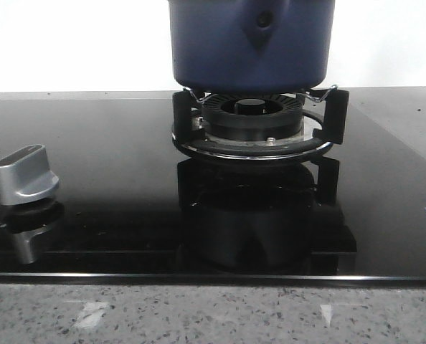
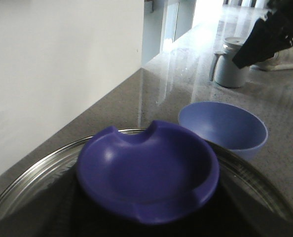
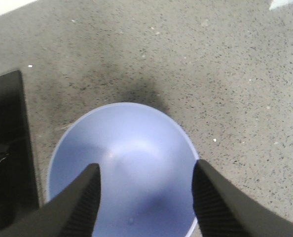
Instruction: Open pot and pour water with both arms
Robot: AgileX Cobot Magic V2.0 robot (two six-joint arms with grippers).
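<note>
The dark-blue pot (image 1: 249,43) stands on the burner grate, its handle mount (image 1: 263,25) facing me; its top is cut off in the front view. In the left wrist view the lid's blue dished knob (image 2: 149,170) fills the spot where my left gripper's fingers sit, above the glass lid with a metal rim (image 2: 33,173). The fingers are hidden under the knob. My right gripper (image 3: 145,197) is open and empty, right above a light-blue bowl (image 3: 122,168). The bowl (image 2: 223,126) and the right gripper (image 2: 272,32) also show in the left wrist view.
The black burner ring (image 1: 252,125) sits on the black glass hob (image 1: 112,215). A silver stove knob (image 1: 25,175) is at the left. A grey jug (image 2: 230,69) stands on the speckled counter beyond the bowl. A white wall runs behind the hob.
</note>
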